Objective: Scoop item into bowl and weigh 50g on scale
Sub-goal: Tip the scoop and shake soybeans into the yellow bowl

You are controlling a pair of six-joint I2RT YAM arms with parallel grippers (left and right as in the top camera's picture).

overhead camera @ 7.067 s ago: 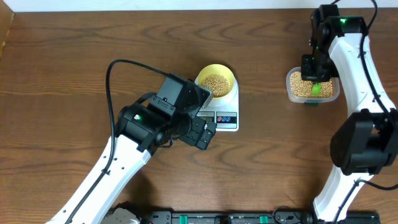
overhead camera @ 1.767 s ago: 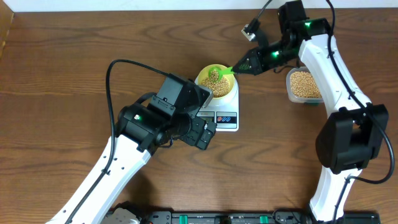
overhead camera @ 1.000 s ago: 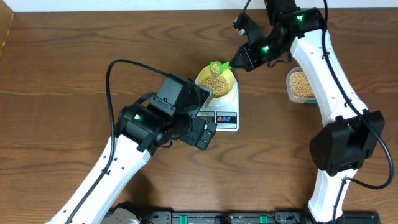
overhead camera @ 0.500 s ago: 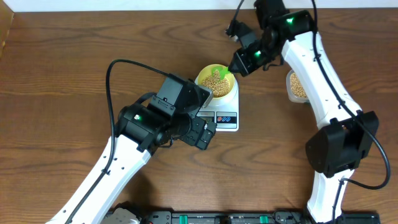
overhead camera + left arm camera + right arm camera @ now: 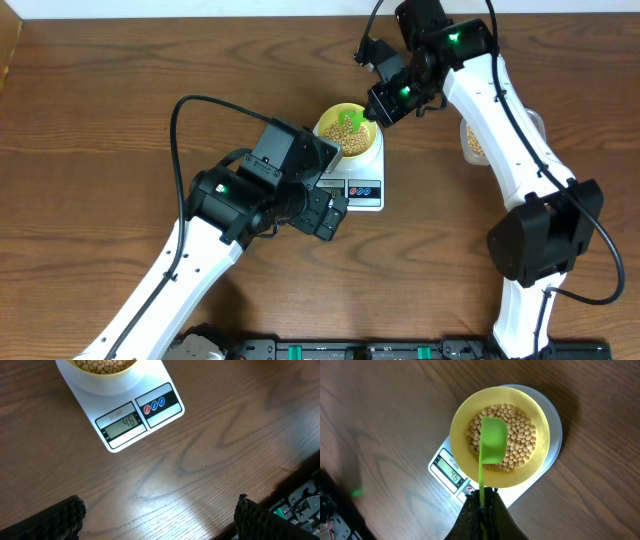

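The pale yellow bowl (image 5: 457, 435) stands on the white scale (image 5: 547, 407) and holds a layer of tan beans (image 5: 520, 435). My right gripper (image 5: 483, 497) is shut on the handle of a green scoop (image 5: 493, 440). The scoop's head hangs over the beans in the bowl and still has some in it. From overhead, the right gripper (image 5: 385, 100) is at the bowl's (image 5: 327, 128) upper right. The scale's display (image 5: 122, 422) reads 46. My left gripper (image 5: 160, 522) stands open over bare table in front of the scale (image 5: 100, 402).
A clear tub of beans (image 5: 472, 142) sits to the right of the scale, mostly hidden behind the right arm. The left arm's body (image 5: 240, 195) lies left of the scale. A black rail (image 5: 360, 350) runs along the table's front edge.
The right gripper has carried the scoop left and higher over the bowl. Some beans still show in the scoop. The left arm has not moved.
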